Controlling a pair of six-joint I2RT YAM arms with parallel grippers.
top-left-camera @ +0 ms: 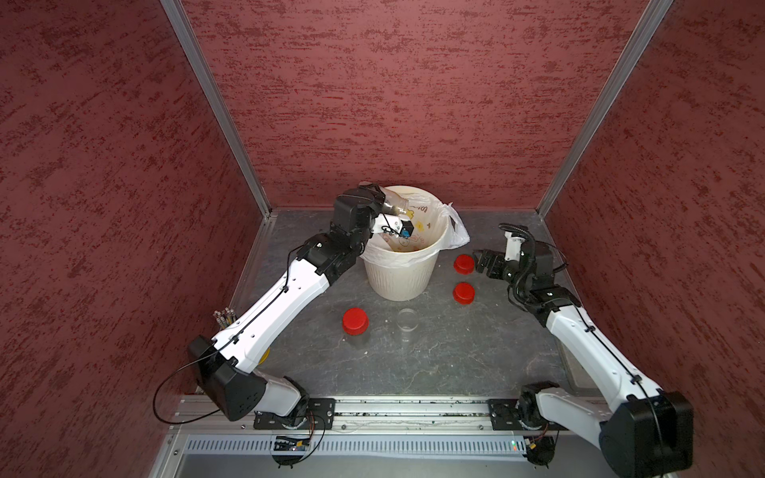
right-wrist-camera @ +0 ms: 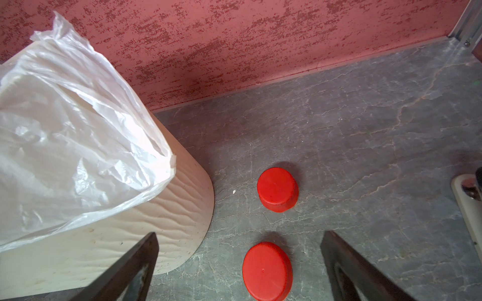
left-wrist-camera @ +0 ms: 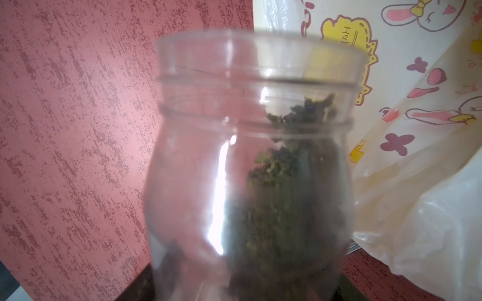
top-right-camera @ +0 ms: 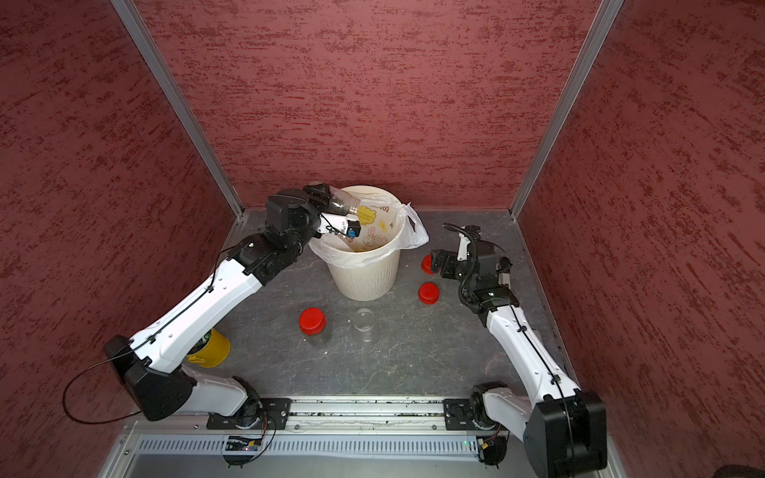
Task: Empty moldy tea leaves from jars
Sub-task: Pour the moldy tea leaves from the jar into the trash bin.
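A cream ribbed bin (top-left-camera: pixel 397 281) with a white bag (top-left-camera: pixel 455 231) in it stands near the back of the table. The bag has bunny drawings on the inside. Two loose red caps (top-left-camera: pixel 463 263) (top-left-camera: pixel 463 293) lie on the table to the right of the bin, close to each other. In front of the bin stands a capped jar (top-left-camera: pixel 356 327) with its red cap on. Just to its right stands an empty jar (top-left-camera: pixel 407 323), upright, with no cap. A yellow cup of pencils (top-right-camera: pixel 211 347) stands at the left, partly hidden behind the left arm.

The table (top-left-camera: pixel 434 364) is grey with thin pale cracks like stone. Three red speckled walls (top-left-camera: pixel 414 103) close it in, with metal strips in the corners. A metal rail (top-left-camera: pixel 414 407) runs along the front, and both arms sit on it.

The left arm reaches up and over the left side of the bin. The left gripper (top-right-camera: pixel 321 198) is clamped on the tilted jar (top-right-camera: pixel 343 205). This jar has no cap, and its open mouth leans over the bin. Dark green-brown tea leaves (left-wrist-camera: pixel 287 195) are inside it, heaped along one side.

The right arm is bent low on the right side. The right gripper (top-left-camera: pixel 480 263) points toward the bin, just beside the far red cap. Its fingers (right-wrist-camera: pixel 125 273) are wide apart and hold nothing.
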